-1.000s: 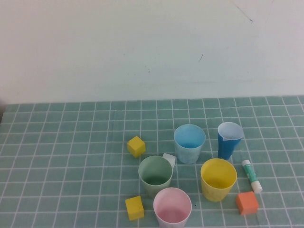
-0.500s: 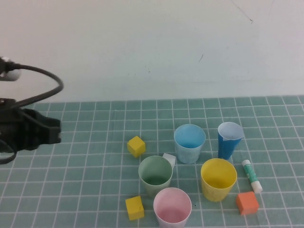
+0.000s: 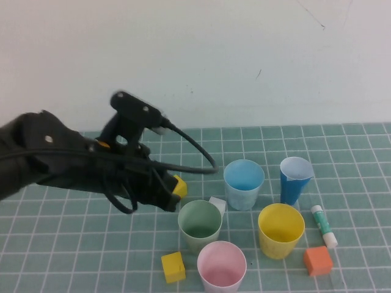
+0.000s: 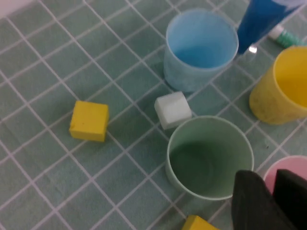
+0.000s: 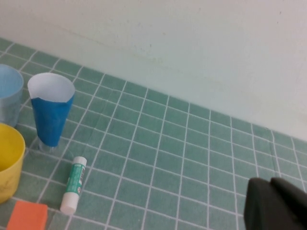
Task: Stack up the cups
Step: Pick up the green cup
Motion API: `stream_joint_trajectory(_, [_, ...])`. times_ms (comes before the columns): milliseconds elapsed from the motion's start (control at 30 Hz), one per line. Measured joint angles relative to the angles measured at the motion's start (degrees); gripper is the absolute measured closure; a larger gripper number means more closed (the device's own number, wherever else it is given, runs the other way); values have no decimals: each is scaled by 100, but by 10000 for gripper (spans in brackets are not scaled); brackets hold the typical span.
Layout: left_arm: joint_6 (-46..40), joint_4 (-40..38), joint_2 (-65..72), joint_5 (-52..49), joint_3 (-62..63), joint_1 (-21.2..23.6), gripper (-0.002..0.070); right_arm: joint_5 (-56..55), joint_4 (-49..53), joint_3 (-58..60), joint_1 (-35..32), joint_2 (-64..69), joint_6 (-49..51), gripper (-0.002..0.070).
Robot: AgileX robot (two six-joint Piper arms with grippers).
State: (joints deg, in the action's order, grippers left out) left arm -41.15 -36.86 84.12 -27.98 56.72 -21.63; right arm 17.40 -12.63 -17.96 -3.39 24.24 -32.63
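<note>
Four wide cups stand close together on the green tiled mat: light blue (image 3: 244, 182), pale green (image 3: 200, 224), yellow (image 3: 281, 229) and pink (image 3: 221, 265). My left gripper (image 3: 166, 196) hovers just left of the green cup, above the table. In the left wrist view its fingertips (image 4: 250, 196) hang over the near rim of the green cup (image 4: 209, 155) and the pink cup (image 4: 288, 165), a narrow gap between them, holding nothing. My right gripper (image 5: 272, 182) is shut and empty, off to the right of the cups, out of the high view.
A narrow dark blue cup (image 3: 295, 179) stands right of the light blue one. A white cube (image 4: 172, 110) lies between the green and light blue cups. Two yellow cubes (image 3: 173, 267) (image 4: 89, 120), an orange cube (image 3: 317, 260) and a glue stick (image 3: 324, 226) lie around them.
My left arm has swung in from the left edge and now reaches over the far yellow cube, beside the green cup. Its fingers have parted slightly. The cups have not moved.
</note>
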Motion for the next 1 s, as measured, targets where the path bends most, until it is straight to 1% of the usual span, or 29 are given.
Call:
stream_joint_trajectory(33, [0,77,127,53,0,-79,564,-15,0,0,0,0,0,678])
stream_joint_trajectory(67, [0,158,276,128,0,-160,503,-14,0,10,0,0,-3,678])
stream_joint_trajectory(167, [122,220,626,420,0,-284,273,-14,-11,10,0,0,-13,678])
stream_joint_trajectory(200, [146,234,718,500,8,-293,204,-26,-11,10,0,0,-13,678])
stream_joint_trajectory(233, [175,258,799,595,8,-293,153,-35,-11,10,0,0,-13,678])
stream_joint_trajectory(300, [279,279,933,724,8,-293,109,-35,-22,10,0,0,-13,678])
stream_joint_trajectory(333, [309,284,997,801,8,-293,104,-35,-29,10,0,0,-13,678])
stream_joint_trajectory(400, [399,297,1134,928,13,-293,115,-35,-43,10,0,0,-13,678])
stream_joint_trajectory(533, [622,297,1472,1103,36,-293,159,-48,-57,43,0,0,-15,678])
stream_joint_trajectory(700, [758,297,1800,1158,36,-293,181,-59,-87,81,0,0,-15,678])
stream_joint_trajectory(767, [769,286,1885,1176,36,-293,207,-79,-91,81,0,0,-15,678])
stream_joint_trajectory(900, [793,275,2065,1225,58,-293,322,-100,-100,81,0,0,-15,678])
stream_joint_trajectory(1000, [818,275,2154,1215,127,-293,496,-120,-100,81,0,0,-15,678])
